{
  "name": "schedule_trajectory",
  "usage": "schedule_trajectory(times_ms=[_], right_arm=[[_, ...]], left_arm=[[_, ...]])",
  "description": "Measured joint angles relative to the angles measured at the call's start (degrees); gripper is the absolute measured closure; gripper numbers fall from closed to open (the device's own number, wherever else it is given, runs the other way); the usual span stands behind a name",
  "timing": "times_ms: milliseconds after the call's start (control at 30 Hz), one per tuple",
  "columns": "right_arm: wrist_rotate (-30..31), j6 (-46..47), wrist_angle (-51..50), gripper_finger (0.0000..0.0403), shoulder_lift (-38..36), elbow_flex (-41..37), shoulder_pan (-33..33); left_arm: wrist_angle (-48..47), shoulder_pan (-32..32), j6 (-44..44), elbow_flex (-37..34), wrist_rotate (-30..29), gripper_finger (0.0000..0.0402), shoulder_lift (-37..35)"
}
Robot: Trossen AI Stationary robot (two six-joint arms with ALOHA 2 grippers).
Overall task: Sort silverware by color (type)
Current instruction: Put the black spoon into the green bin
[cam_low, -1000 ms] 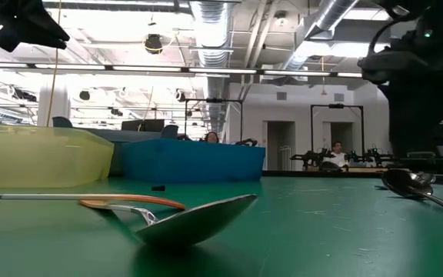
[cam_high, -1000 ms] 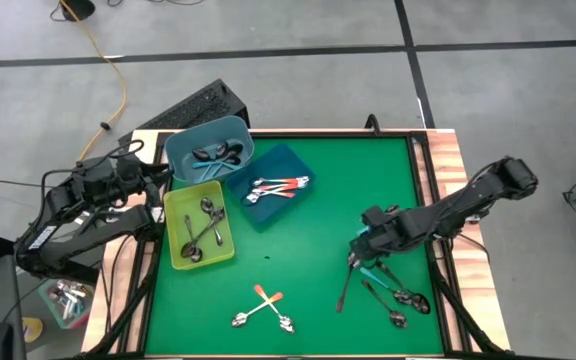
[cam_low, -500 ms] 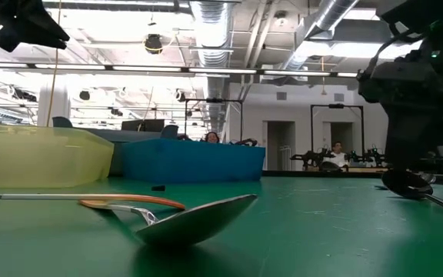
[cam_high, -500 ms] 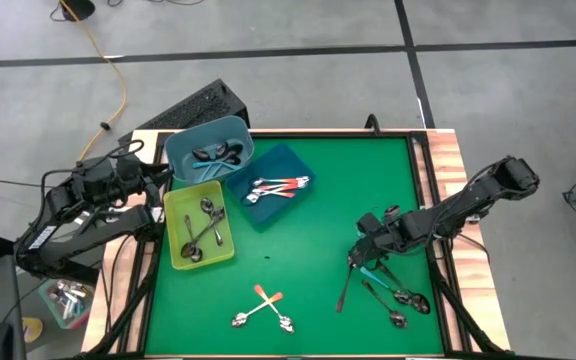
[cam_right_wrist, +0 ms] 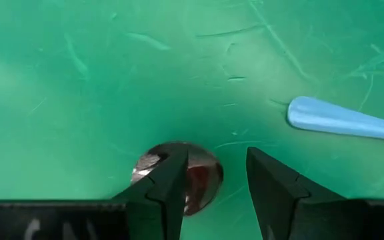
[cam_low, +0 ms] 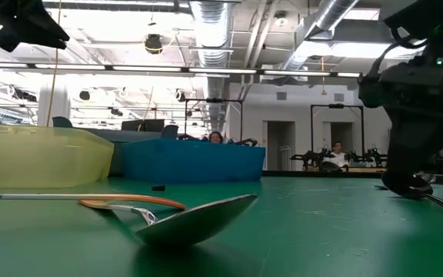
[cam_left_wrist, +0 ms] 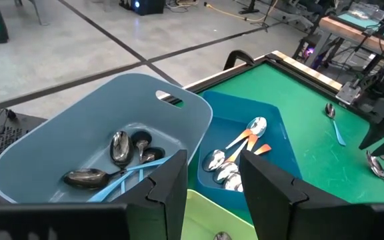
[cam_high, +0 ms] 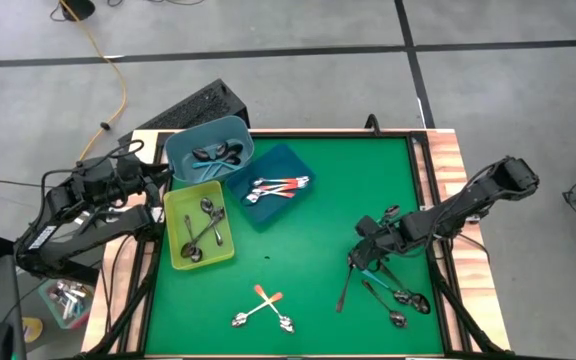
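The silverware is partly sorted: blue-handled spoons in the light blue bin, orange-handled ones in the dark blue tray, plain metal ones in the yellow-green bin. Two orange-handled spoons lie near the front edge. At the right lie a dark spoon, a blue-handled spoon and more metal spoons. My right gripper is open, pointing steeply down just over a shiny spoon bowl; whether it touches it, I cannot tell. My left gripper waits open at the left edge, by the bins.
The blue handle lies on the mat close beside my right gripper's fingers. The wooden table rim runs along the right, behind my right arm. Bare green mat stretches between the bins and the loose spoons.
My right gripper has come down toward the mat over the spoons at the right. It has tipped to point more steeply down and rolled somewhat about its own line. Its fingers stay open. No spoon has moved.
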Motion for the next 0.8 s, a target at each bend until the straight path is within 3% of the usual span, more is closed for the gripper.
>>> schedule_trajectory(times_ms=[433,800], right_arm=[[-0.81,-1.99,4.79,0.0246,0.0,-2.46,0.06],[-1.52,-2.89,4.63,0.0359,0.0,-2.4,0.03]], left_arm=[[0.0,-0.01,-0.02,0.0,0.0,0.028,0.0],[-0.02,0.01,-0.02,0.0,0.0,0.028,-0.01]])
